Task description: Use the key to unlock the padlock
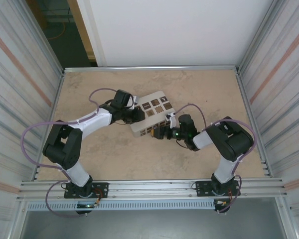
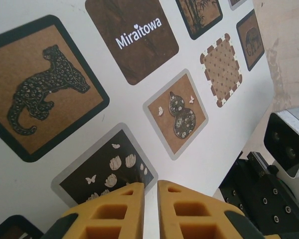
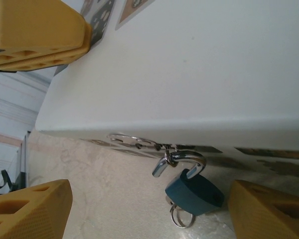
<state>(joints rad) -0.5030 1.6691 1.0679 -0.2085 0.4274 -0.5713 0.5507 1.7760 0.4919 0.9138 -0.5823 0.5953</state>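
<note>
A white box [image 1: 150, 112] with brown picture tiles lies mid-table. My left gripper [image 2: 151, 186] rests on its top by a flower tile, its yellow fingers [image 3: 35, 35] nearly touching with nothing between them; from above it [image 1: 138, 115] sits at the box's left edge. The blue-teal padlock [image 3: 194, 191] hangs from a ring on the box's front wall. Its pale shackle [image 3: 189, 157] is swung out with one end free. A wire ring [image 3: 181, 217] pokes out under it; the key is hidden behind the body. My right gripper [image 3: 149, 199] stands open, straddling the padlock without touching it.
The right arm's wrist and camera [image 2: 288, 143] sit just past the box's edge in the left wrist view. Striped curtains close in the table [image 1: 139, 159] on both sides, with a rail along the near edge.
</note>
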